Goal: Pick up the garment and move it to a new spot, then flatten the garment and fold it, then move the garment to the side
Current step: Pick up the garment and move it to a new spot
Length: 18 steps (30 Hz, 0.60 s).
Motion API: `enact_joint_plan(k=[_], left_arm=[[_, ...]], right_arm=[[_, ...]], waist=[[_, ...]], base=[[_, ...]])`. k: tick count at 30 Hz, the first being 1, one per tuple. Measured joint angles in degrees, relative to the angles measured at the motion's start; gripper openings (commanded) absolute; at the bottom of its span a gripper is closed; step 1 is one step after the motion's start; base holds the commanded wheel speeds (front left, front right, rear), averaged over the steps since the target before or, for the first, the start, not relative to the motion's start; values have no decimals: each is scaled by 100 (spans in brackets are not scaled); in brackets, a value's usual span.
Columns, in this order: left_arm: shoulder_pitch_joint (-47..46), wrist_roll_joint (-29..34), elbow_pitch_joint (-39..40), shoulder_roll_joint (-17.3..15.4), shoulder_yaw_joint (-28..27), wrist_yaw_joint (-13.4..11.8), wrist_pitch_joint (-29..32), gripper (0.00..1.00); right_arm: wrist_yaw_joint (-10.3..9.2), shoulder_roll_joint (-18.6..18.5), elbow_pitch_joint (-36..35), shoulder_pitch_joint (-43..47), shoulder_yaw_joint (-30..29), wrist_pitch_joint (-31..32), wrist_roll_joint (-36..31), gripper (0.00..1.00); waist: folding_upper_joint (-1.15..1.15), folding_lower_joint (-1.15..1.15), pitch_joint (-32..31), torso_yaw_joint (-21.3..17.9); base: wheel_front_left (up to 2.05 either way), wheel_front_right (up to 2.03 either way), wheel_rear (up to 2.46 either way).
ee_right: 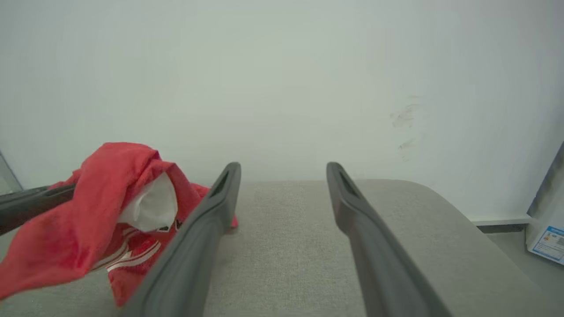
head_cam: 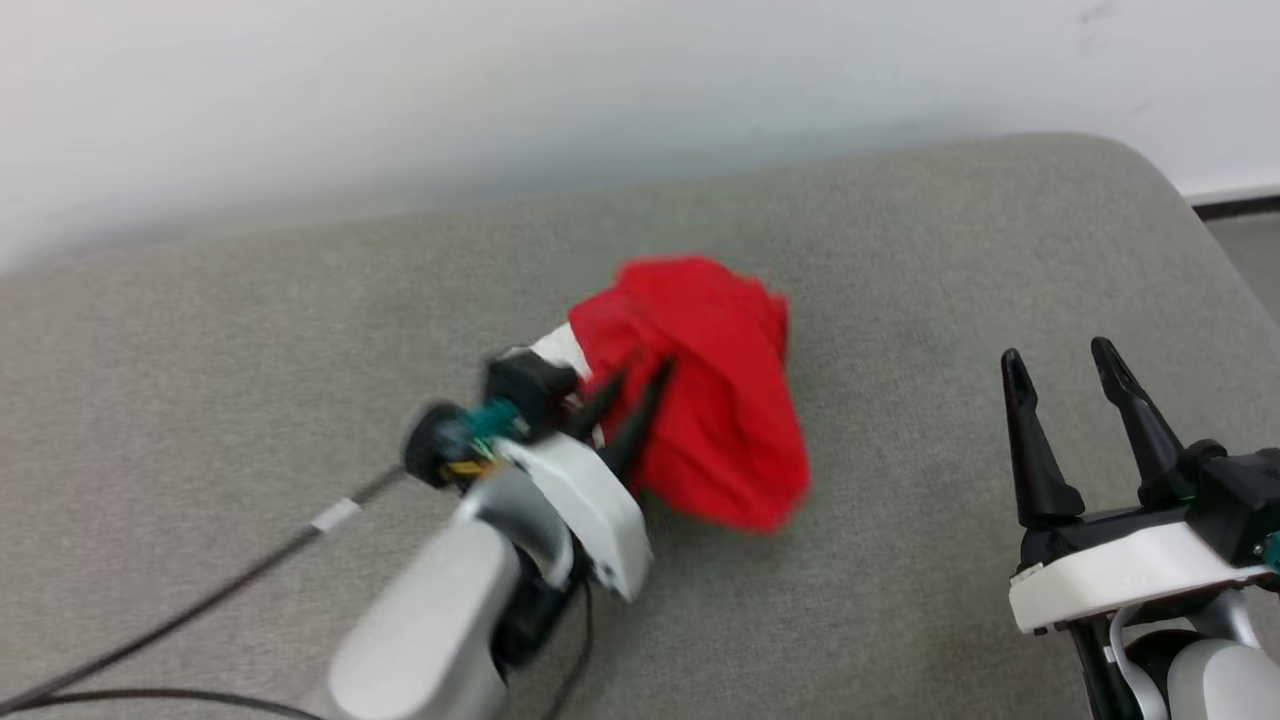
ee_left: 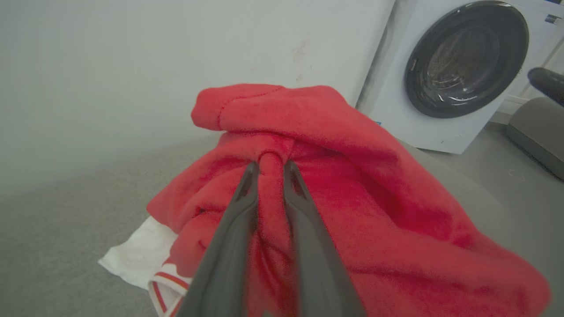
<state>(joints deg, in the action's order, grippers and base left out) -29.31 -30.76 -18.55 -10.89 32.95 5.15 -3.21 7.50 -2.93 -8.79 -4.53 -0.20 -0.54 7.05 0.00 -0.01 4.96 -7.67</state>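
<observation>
Garment (head_cam: 720, 400) gripped for its move
My left pincer (ee_left: 270, 165) clamps a red fold so the bundle carries together; my right pincer (head_cam: 1062, 362) waits released.

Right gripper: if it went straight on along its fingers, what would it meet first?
Likely the plain white wall; ahead of the right gripper the grey fabric-covered surface looks free. The crumpled red T-shirt lies left of that line. Depth unclear.

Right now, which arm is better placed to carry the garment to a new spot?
Left. The left gripper is shut on a fold of the garment, which is bunched in the air above the grey surface. The right gripper is open, holds nothing, and stands well apart from it.
</observation>
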Motion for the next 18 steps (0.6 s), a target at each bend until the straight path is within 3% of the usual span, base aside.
enact_joint_plan(k=[10, 11, 12, 13, 18], left_arm=[[737, 330, -98, 34, 1477, 191, 319, 0], [777, 330, -97, 22, 1578, 199, 305, 7], [803, 322, -101, 10, 1647, 202, 305, 40], [815, 289, -92, 5, 1692, 211, 277, 100], [816, 176, -60, 36, 1782, 219, 38, 100]], right_arm=[[0, -1, 143, -23, -16, -153, 83, 100], [0, -1, 165, -29, -26, -163, 83, 100], [0, -1, 187, -31, -23, -179, 82, 100], [0, -1, 203, -36, -34, -190, 83, 100], [0, -1, 312, -48, -98, -201, 55, 100]], waist=[[0, 1, 516, -12], [0, 1, 520, 18], [0, 1, 517, 47], [0, 1, 508, 77], [0, 1, 319, 213]], base=[[0, 0, 0], [0, 0, 0], [0, 0, 0], [0, 0, 0], [0, 0, 0]])
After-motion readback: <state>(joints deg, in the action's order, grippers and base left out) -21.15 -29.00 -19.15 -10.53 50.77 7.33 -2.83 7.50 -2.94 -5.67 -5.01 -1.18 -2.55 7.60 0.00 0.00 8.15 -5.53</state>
